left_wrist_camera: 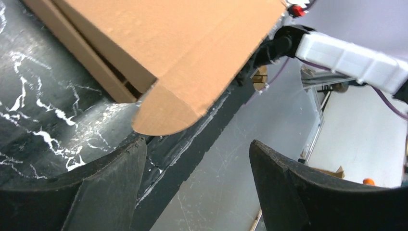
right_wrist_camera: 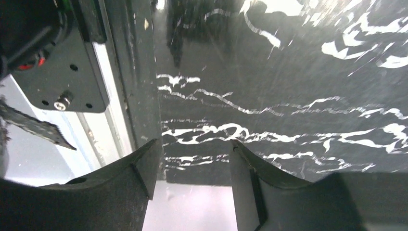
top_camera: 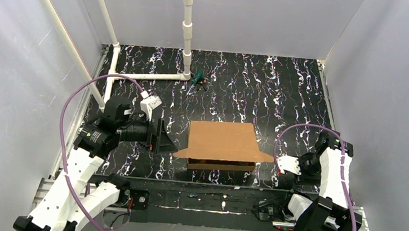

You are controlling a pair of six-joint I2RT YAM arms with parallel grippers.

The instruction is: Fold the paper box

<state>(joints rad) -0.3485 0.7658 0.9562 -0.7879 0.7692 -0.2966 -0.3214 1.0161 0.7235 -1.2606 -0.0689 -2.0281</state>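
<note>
Holds the left hand spread wide with nothing in it. Just ahead of its fingertips is the rounded flap of the box, not between them. Has the box lying right of that hand, on the desk near the front edge, lid panel resting over the shallow base, side flaps jutting out toward either hand. Holds the right hand parted about halfway, likewise empty, angled down over the desk's near edge, with the box to its left and a flap tip near it.
</note>
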